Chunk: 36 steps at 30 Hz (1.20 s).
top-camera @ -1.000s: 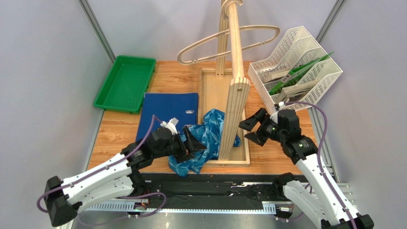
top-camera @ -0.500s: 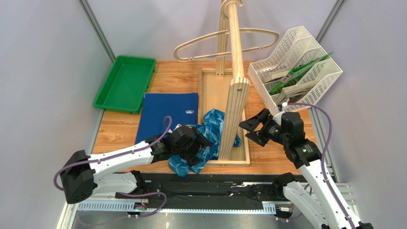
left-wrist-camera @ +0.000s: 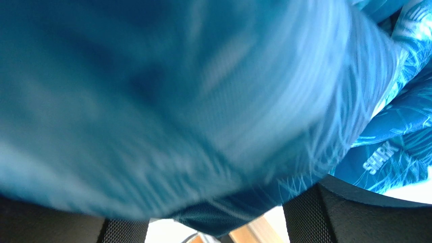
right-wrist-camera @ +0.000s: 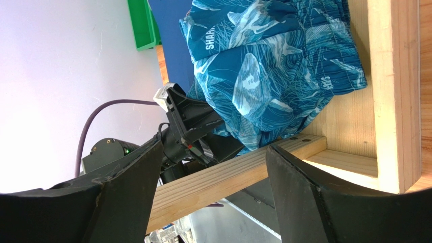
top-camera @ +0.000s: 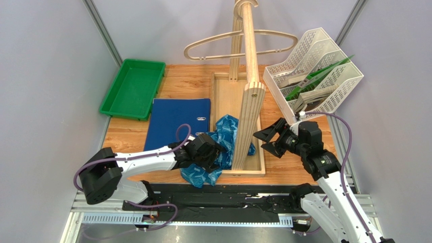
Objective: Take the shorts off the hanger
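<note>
Down at near-left corner of stand base, found shorts in a crumpled heap, draped over base rim, part inside, part out on table. Saw none of them on hanger; hanger bare, up on stand, well apart. Took heap's long axis as diagonal, near-left to far-right. Found left gripper nosed into heap from left, touching; fingers wide apart in wrist view, fabric bulging loose between and over them, no pinch seen. Placed right gripper on far side of upright, jaws wide, holding nothing, aimed left at shorts with upright between. Judged left arm nearer, with direct line. Judged shorts off hanger, so next move probably left closing on them. Noted binder just left of heap.
</note>
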Each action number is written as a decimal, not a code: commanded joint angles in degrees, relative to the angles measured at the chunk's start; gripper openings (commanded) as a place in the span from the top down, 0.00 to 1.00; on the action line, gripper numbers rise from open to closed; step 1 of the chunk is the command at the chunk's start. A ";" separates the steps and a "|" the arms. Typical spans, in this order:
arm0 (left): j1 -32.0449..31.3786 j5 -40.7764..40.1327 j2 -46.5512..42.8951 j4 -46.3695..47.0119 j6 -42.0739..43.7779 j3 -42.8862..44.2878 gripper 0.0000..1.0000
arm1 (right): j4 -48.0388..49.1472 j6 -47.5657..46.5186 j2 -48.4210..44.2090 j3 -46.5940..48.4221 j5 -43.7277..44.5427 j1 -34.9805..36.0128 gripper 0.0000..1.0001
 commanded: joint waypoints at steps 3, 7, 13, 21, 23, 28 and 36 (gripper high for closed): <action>-0.12 -5.95 3.77 5.53 -1.47 -0.27 0.20 | 0.97 0.68 -1.42 -0.69 0.57 -0.22 0.21; -0.12 -5.78 4.48 9.57 2.83 -0.44 0.38 | 0.80 0.51 -1.51 -0.86 0.40 -0.22 0.21; -0.12 -4.03 2.81 10.81 6.44 0.70 1.00 | 0.80 0.68 -1.42 -1.04 0.66 -0.22 0.21; -0.21 1.24 -3.33 13.97 9.87 0.79 1.00 | 0.97 0.33 -0.63 -0.95 0.92 -0.14 0.21; -0.21 2.73 -5.70 14.32 10.92 0.88 1.00 | 0.89 0.25 -0.54 -0.95 1.10 -0.31 0.22; -0.21 5.46 -10.63 14.41 15.14 1.23 1.00 | 1.50 0.33 0.16 -1.21 1.10 -0.31 0.22; -0.21 4.15 -21.88 13.97 24.00 1.49 1.00 | 2.29 0.25 0.87 -1.13 0.75 -0.40 0.22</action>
